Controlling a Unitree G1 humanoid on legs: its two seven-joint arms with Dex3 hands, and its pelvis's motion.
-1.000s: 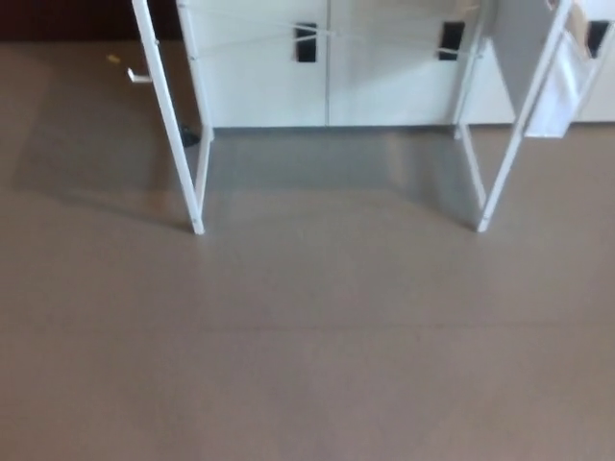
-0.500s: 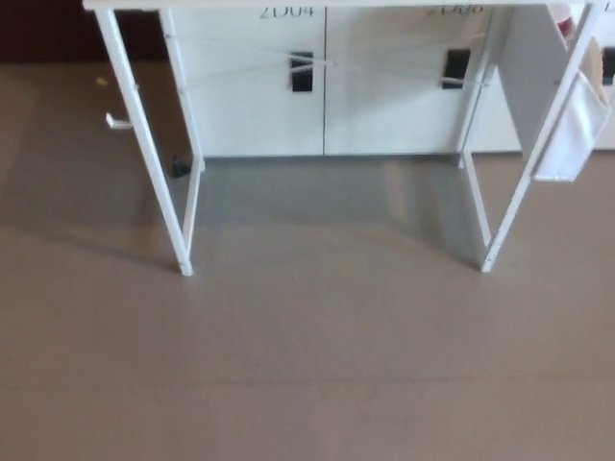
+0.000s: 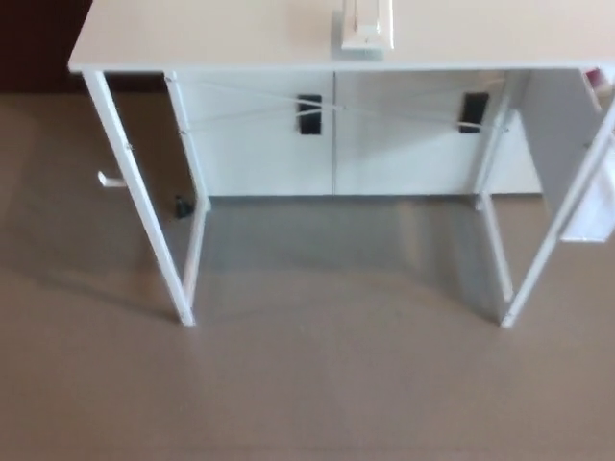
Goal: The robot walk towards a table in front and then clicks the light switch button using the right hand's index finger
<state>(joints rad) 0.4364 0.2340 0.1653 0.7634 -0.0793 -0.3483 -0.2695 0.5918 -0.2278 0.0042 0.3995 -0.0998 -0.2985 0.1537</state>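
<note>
A white table (image 3: 192,38) filled the upper part of the frame, its flat, smooth top cut off by the upper edge. 4 thin white legs ran down from it to a plain brown floor (image 3: 307,384), the 2 front ones ending at lower left and lower right of the frame's middle band. Thin white cross braces spanned the back between the rear legs. Behind the table stood a white cabinet (image 3: 269,154) with 2 black rectangular handles. A small dark object lay on the floor by the left rear leg, too small to identify. The switch (image 3: 367,24) sat on the tabletop at upper centre, a white boxy piece on a flat base; its long axis ran up the frame, away from the camera, and its top was cropped. Neither hand showed, so the state of the fingers could not be told.
</note>
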